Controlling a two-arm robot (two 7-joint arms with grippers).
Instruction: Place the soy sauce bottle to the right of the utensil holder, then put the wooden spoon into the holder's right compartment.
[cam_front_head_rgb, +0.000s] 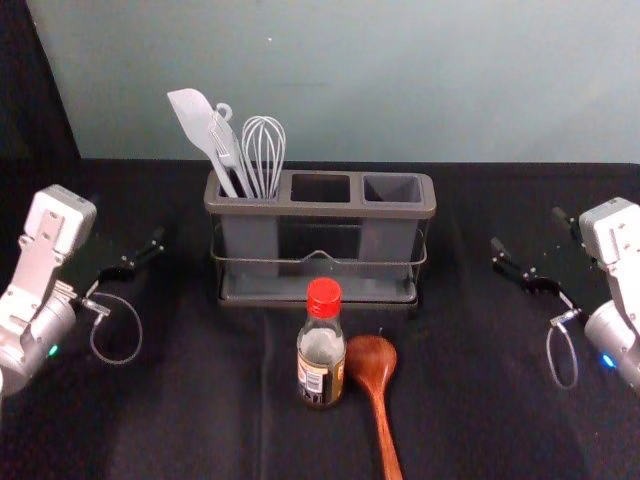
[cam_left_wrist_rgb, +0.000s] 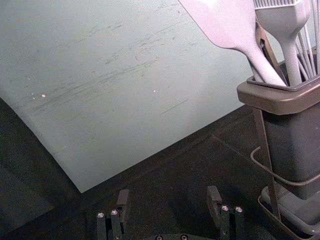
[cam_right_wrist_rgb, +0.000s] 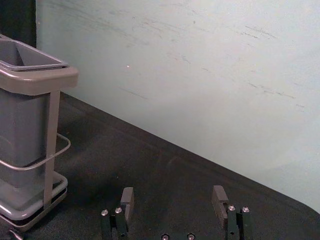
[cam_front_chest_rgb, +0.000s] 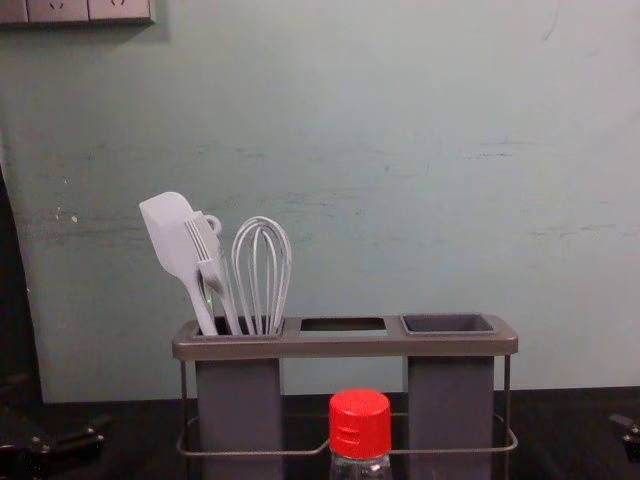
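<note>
Left gripper (cam_front_head_rgb: 142, 243), right gripper (cam_front_head_rgb: 527, 229), seemingly aloft

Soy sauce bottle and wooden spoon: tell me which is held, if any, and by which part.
Neither is held: the left gripper and right gripper are both open and empty, and the bottle and spoon rest on the dark surface.
</note>
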